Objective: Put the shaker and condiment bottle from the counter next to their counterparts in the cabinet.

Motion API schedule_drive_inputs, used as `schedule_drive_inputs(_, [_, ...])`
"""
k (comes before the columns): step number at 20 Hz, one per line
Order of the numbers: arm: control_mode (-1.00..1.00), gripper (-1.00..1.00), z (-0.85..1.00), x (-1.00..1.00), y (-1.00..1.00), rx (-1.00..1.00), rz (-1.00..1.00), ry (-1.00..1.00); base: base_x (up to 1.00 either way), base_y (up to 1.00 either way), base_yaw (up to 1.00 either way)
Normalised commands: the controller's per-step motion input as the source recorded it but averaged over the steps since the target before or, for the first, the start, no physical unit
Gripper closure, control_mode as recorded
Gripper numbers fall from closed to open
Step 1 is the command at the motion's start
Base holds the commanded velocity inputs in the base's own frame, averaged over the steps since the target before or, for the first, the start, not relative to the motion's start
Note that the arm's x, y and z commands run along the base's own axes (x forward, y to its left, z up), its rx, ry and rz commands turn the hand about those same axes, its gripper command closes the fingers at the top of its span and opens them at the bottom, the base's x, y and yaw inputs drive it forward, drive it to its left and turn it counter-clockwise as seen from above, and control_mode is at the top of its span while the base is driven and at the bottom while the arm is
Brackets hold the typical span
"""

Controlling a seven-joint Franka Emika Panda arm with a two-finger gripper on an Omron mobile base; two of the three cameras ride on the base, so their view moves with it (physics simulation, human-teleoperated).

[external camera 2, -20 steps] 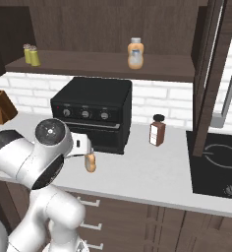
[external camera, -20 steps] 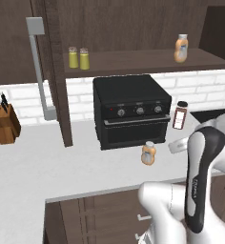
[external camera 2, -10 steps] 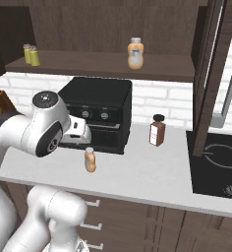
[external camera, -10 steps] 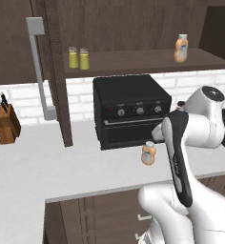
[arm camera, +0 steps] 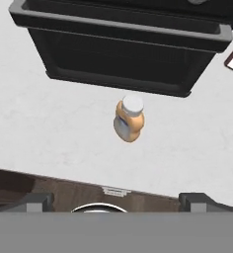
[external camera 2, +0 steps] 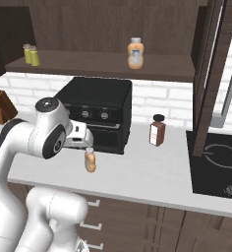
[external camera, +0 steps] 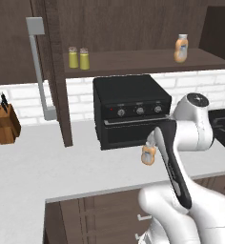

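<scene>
Our gripper (arm camera: 116, 200) hangs above the counter (arm camera: 49, 133) with its two fingertips (arm camera: 37, 200) spread wide apart and nothing between them. Directly below it, ahead of the fingertips in the hand view, the condiment bottle (arm camera: 129, 120) stands upright on the counter, just in front of the black toaster oven (arm camera: 123, 49). Up and beyond our hand, on the shelf of the cabinet (external camera: 133, 59), two yellow-green shakers (external camera: 78, 57) stand side by side at the left end, and the twin orange bottle (external camera: 181, 48) stands well to the right. Off to the right of our hand a dark red-brown jar (external camera 2: 158, 130) stands on the counter beside the oven.
</scene>
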Motion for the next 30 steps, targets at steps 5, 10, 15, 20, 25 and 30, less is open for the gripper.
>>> schedule_drive_inputs(5, [-1.0, -1.0, -0.39, 0.11, 0.0, 0.0, 0.0, 0.0, 0.0, 0.0, 0.0])
schedule_drive_inputs(10, [-1.0, -1.0, -0.24, 0.21, -0.03, 0.0, 0.0, 0.0, 0.0, 0.0, 0.0])
schedule_drive_inputs(15, [-1.0, -1.0, -0.09, 0.44, -0.19, 0.0, 0.0, 0.0, 0.0, 0.0, 0.0])
schedule_drive_inputs(20, [-1.0, -1.0, -0.01, 0.42, -0.2, 0.0, 0.0, 0.0, 0.0, 0.0, 0.0])
schedule_drive_inputs(25, [-1.0, -1.0, -0.31, 0.11, -0.01, 0.0, 0.0, 0.04, 0.0, 0.0, 0.0])
schedule_drive_inputs(30, [-1.0, -1.0, -0.42, 0.0, 0.0, 0.0, 0.0, 0.1, 0.0, 0.0, 0.0])
